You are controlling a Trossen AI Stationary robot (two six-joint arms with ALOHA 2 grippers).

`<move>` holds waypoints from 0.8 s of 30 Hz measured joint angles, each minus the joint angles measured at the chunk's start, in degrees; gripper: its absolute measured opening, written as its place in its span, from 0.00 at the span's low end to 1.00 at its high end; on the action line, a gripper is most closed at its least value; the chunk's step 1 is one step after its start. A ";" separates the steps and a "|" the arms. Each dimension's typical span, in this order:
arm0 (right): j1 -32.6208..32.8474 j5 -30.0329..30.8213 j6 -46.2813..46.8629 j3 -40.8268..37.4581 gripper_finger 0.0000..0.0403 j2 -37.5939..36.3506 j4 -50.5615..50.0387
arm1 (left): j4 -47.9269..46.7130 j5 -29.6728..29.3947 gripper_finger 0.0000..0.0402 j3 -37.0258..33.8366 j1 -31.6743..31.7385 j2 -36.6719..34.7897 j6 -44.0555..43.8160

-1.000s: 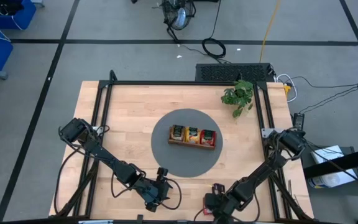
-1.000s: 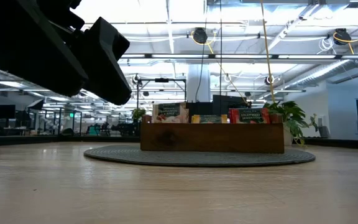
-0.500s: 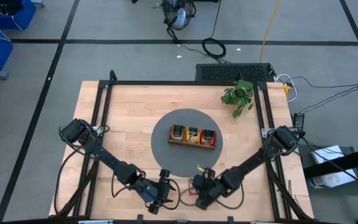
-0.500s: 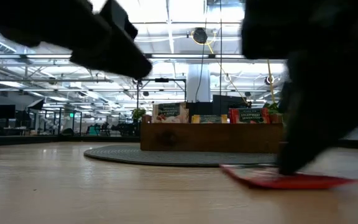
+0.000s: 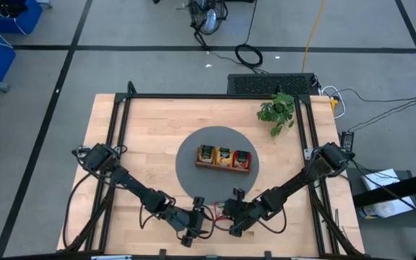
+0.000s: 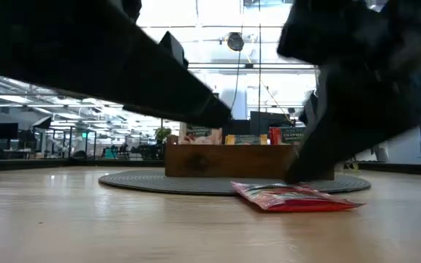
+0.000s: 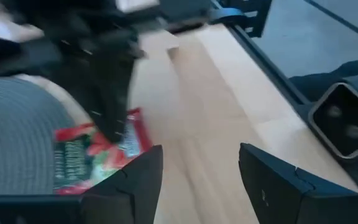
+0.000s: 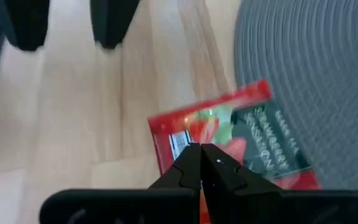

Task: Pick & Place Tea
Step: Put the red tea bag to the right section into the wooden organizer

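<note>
A red tea sachet point(image 8: 229, 143) lies flat near the table's near edge, one end on the round grey mat point(image 5: 193, 180) and the other on the wood; it also shows low on the table point(image 6: 294, 197). My right gripper point(image 8: 201, 163) is shut and stands over the sachet point(image 5: 220, 211). My left gripper point(image 7: 201, 180) is open just to the table's left of it, fingers apart and touching nothing. The wooden tray point(image 5: 224, 157) on the mat holds several more sachets. My right gripper comes from above, slanting down, and its shut fingertips point(image 8: 197, 155) rest on the sachet's printed upper face point(image 8: 219, 134), near its middle. Nothing of the sachet shows between the fingers. The sachet lies flat under them, on mat and wood.
A leafy plant point(image 5: 276, 110) stands at the table's far right corner. The tray point(image 6: 247, 161) sits in the mat's middle, beyond the sachet. Both arms crowd the near edge. Black frame rails run along the table's left and right sides.
My right gripper has swept along the near edge toward the table's left, and the red sachet has slid with it from the near right onto the mat's near rim, where it now lies flat. My left gripper has moved toward the table's right, nearing the sachet.
</note>
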 joint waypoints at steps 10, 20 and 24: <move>0.76 0.48 -9.41 0.10 0.00 -7.97 -2.78 | -0.37 2.82 0.53 0.09 0.07 0.52 -1.20; 4.83 -3.01 10.43 -1.26 0.00 -6.65 -11.04 | -2.65 2.05 0.53 0.13 1.14 2.61 -5.30; 6.51 -0.53 14.73 -2.71 0.00 -6.69 -11.00 | -2.56 3.06 0.53 0.11 1.97 3.30 -7.13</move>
